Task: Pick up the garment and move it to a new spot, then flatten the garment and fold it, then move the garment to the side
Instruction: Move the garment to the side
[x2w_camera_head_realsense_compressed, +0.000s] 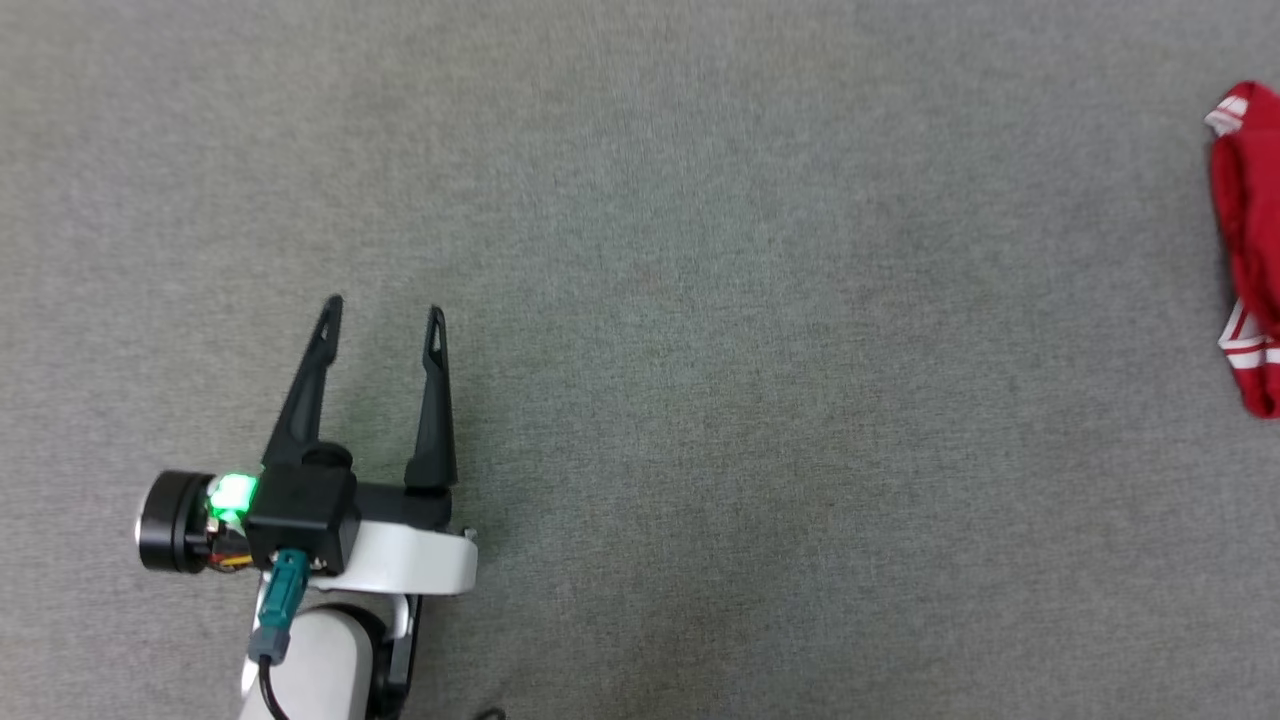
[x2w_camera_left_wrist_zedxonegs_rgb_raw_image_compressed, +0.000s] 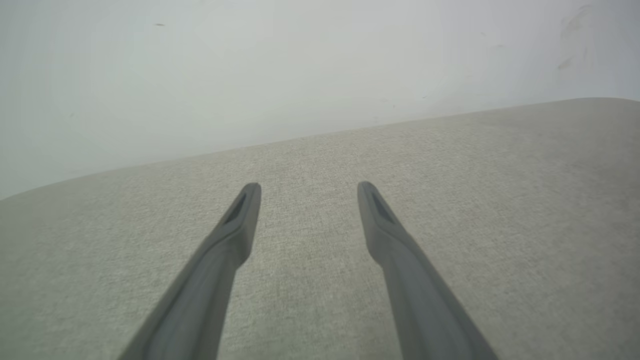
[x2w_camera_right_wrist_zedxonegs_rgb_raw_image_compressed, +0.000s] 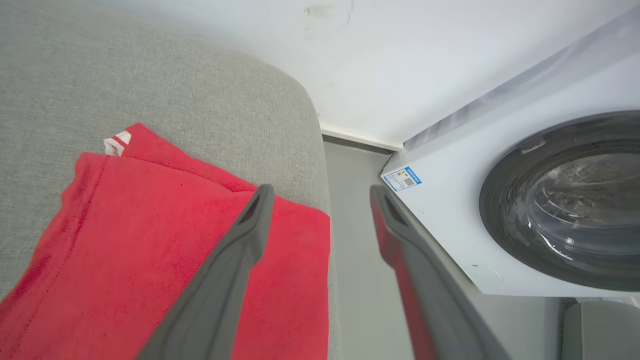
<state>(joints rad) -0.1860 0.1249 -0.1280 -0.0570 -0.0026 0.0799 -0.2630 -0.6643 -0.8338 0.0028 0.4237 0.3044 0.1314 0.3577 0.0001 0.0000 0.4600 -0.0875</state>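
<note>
The garment (x2w_camera_head_realsense_compressed: 1250, 230) is a red bundle with red-white striped trim, lying at the far right edge of the head view on the grey fabric surface (x2w_camera_head_realsense_compressed: 700, 300). In the right wrist view the garment (x2w_camera_right_wrist_zedxonegs_rgb_raw_image_compressed: 150, 240) lies folded and flat by the surface's right edge. My right gripper (x2w_camera_right_wrist_zedxonegs_rgb_raw_image_compressed: 322, 192) hangs over that edge with its jaws open, the left finger above the red cloth and nothing held between them. My left gripper (x2w_camera_head_realsense_compressed: 385, 310) stands open at the lower left, far from the garment. In its own view the left gripper (x2w_camera_left_wrist_zedxonegs_rgb_raw_image_compressed: 308, 187) has only bare grey fabric between its fingers.
A white washing machine (x2w_camera_right_wrist_zedxonegs_rgb_raw_image_compressed: 450, 210) with a dark round door (x2w_camera_right_wrist_zedxonegs_rgb_raw_image_compressed: 575, 200) stands just right of the surface, across a narrow strip of floor (x2w_camera_right_wrist_zedxonegs_rgb_raw_image_compressed: 360, 260). A pale wall (x2w_camera_left_wrist_zedxonegs_rgb_raw_image_compressed: 250, 75) runs behind the surface's far edge.
</note>
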